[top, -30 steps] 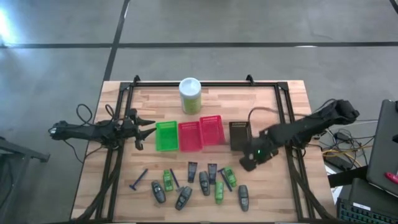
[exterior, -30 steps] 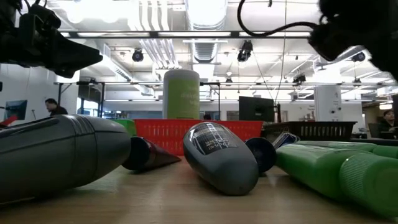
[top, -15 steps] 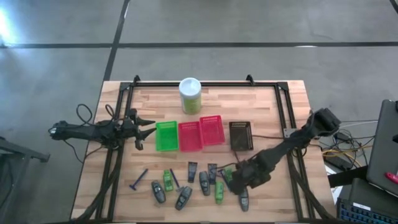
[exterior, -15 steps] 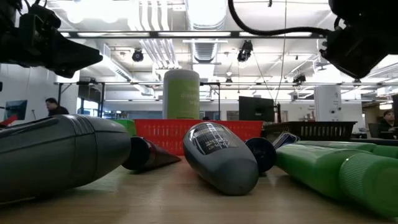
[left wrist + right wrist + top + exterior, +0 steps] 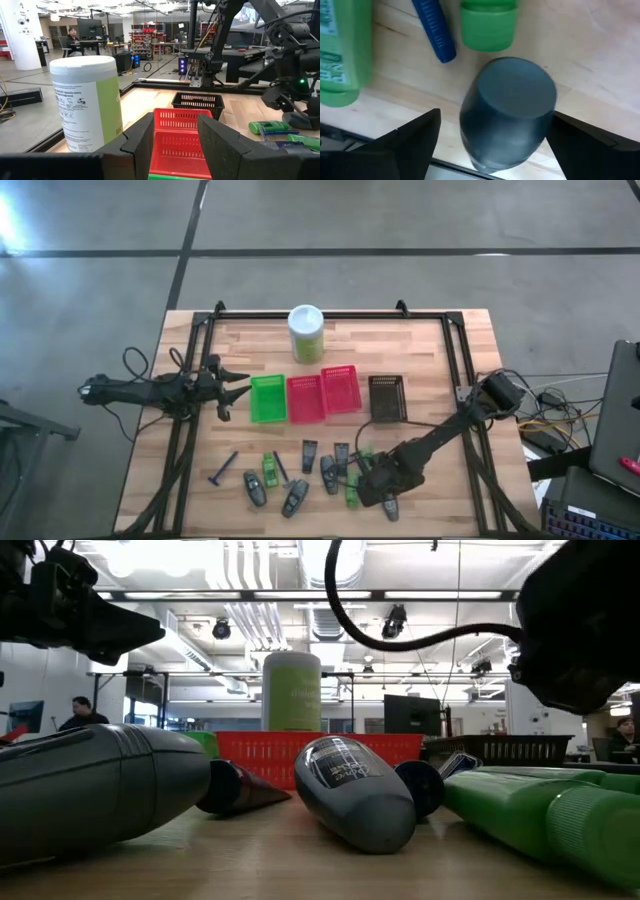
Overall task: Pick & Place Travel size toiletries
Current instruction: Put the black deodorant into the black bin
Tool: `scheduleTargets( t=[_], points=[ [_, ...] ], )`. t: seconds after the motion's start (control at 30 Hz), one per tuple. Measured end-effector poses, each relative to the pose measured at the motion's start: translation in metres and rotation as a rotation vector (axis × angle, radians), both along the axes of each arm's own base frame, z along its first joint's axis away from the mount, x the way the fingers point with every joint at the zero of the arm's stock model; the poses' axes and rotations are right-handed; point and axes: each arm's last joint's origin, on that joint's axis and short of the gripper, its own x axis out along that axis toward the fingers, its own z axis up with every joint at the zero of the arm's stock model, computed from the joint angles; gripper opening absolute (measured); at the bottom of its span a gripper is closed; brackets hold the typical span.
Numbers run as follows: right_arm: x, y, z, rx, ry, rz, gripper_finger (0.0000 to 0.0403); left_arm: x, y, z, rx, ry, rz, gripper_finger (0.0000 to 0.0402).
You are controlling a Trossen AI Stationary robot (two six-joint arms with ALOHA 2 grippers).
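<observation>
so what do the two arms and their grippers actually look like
Both arms are dark, slim and jointed. The left gripper has broad, matte black, wedge-shaped fingers. The right gripper has the same dark angular fingers. A black cable loops above the right arm, whose body shows a small green light.

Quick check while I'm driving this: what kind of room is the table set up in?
It looks like a large open robotics lab or workshop. The low view shows a high ceiling with exposed ducts and strip lights. The left wrist view shows benches with equipment and a person at a desk beyond the wooden table.
</observation>
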Motion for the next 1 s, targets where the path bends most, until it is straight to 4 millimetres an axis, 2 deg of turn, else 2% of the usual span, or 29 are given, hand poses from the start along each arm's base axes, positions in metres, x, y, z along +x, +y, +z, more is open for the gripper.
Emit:
scheduleTargets(
  t=[0.2, 0.5, 0.63, 0.73, 0.83, 1.0],
  points=[
    [-0.008, -0.005, -0.005, -0.022, 0.036, 0.003, 0.0294, 0.000, 0.000, 0.000, 0.001, 0.003, 0.000, 0.0156],
    [-0.017, -0.010, -0.012, -0.011, 0.019, 0.135, 0.0209, 0.000, 0.000, 0.000, 0.001, 0.006, 0.000, 0.0156],
    [-0.017, -0.010, -0.008, 0.000, -0.013, 0.208, 0.0203, 0.000, 0.000, 0.000, 0.001, 0.006, 0.000, 0.0156],
    [-0.020, -0.013, 0.001, -0.011, -0.046, 0.246, 0.0201, 0.000, 0.000, 0.000, 0.001, 0.006, 0.000, 0.0156],
    [-0.023, -0.021, 0.024, -0.021, -0.096, 0.227, 0.0203, 0.000, 0.000, 0.000, 0.001, 0.007, 0.000, 0.0156],
    [-0.042, -0.056, 0.066, -0.156, -0.121, 0.096, 0.0203, 0.001, 0.000, -0.001, 0.001, 0.007, 0.000, 0.0156]
  ],
)
